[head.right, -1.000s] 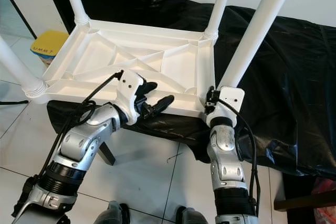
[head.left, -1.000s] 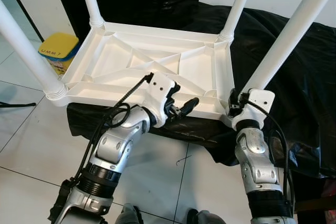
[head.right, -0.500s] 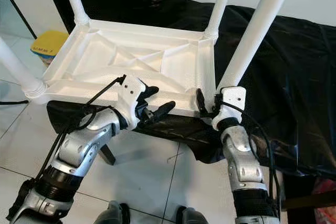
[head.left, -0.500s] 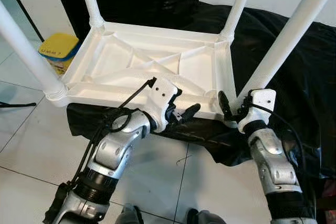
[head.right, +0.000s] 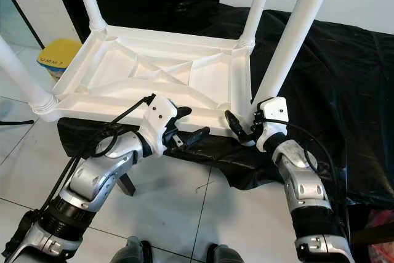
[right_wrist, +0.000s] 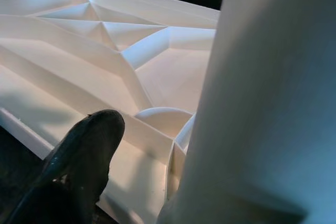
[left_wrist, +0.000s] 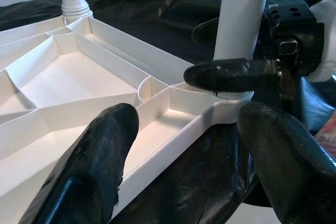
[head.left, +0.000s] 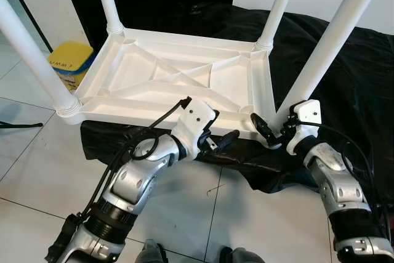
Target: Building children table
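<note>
A white plastic children's table lies upside down on a black cloth, its four legs pointing up. My left gripper is open at the near rim. In the left wrist view its fingers stand to either side of that rim. My right gripper is open at the foot of the near right leg. One of its fingers lies on the inner side over the ribbed underside, a little apart from the leg. The leg partly hides the other finger.
The black cloth hangs over the front edge and spreads far to the right. A yellow box stands on the tiled floor at the left. The near left leg rises well to the left of my left gripper.
My right arm has swung out to the right and its gripper has turned to reach leftward around the foot of the near right leg. My left gripper has shifted a little right along the rim.
</note>
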Motion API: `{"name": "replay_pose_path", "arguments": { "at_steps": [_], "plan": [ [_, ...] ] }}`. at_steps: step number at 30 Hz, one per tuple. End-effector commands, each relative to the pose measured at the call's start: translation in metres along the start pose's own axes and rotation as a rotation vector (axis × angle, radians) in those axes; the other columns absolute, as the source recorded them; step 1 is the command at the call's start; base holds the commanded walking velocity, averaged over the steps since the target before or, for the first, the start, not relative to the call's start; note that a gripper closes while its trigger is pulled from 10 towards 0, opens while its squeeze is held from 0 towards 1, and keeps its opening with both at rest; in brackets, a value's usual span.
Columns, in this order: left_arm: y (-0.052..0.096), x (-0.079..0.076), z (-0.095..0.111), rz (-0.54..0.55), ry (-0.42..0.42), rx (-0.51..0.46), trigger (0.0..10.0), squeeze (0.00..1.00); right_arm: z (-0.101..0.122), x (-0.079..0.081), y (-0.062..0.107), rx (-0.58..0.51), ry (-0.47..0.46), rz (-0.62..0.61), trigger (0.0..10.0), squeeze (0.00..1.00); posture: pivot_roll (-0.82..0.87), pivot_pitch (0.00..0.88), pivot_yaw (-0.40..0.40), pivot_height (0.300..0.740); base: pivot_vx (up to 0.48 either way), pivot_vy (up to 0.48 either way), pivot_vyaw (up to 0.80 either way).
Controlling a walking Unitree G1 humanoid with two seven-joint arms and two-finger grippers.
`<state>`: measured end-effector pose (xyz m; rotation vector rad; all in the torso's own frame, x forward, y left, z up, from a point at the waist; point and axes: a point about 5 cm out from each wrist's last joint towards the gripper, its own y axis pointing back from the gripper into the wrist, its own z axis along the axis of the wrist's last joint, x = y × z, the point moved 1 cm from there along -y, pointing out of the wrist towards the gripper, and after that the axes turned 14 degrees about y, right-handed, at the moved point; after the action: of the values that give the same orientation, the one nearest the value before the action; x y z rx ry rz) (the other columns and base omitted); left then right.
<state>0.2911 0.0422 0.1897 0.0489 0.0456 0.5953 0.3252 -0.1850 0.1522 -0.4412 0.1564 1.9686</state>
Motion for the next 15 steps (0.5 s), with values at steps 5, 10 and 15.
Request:
{"name": "replay_pose_path", "arguments": {
  "at_steps": [5,10,15],
  "plan": [
    [0.0,-0.013,0.001,-0.184,-0.025,0.037,10.0,0.0,-0.009,0.003,0.002,0.036,-0.01,0.03,0.0,0.0,0.01,0.147,-0.069,0.74,0.0,0.0,0.0],
    [-0.001,-0.014,0.001,-0.184,-0.019,0.033,10.0,0.0,-0.01,0.005,0.005,0.058,-0.049,-0.064,10.0,0.0,0.01,0.159,-0.071,0.74,0.0,0.0,0.0],
    [-0.002,-0.013,0.001,-0.166,0.003,0.027,10.0,0.0,-0.015,0.021,0.007,0.139,-0.109,-0.327,10.0,0.0,-0.01,0.168,-0.077,0.74,0.0,0.0,0.0]
  ]
}}
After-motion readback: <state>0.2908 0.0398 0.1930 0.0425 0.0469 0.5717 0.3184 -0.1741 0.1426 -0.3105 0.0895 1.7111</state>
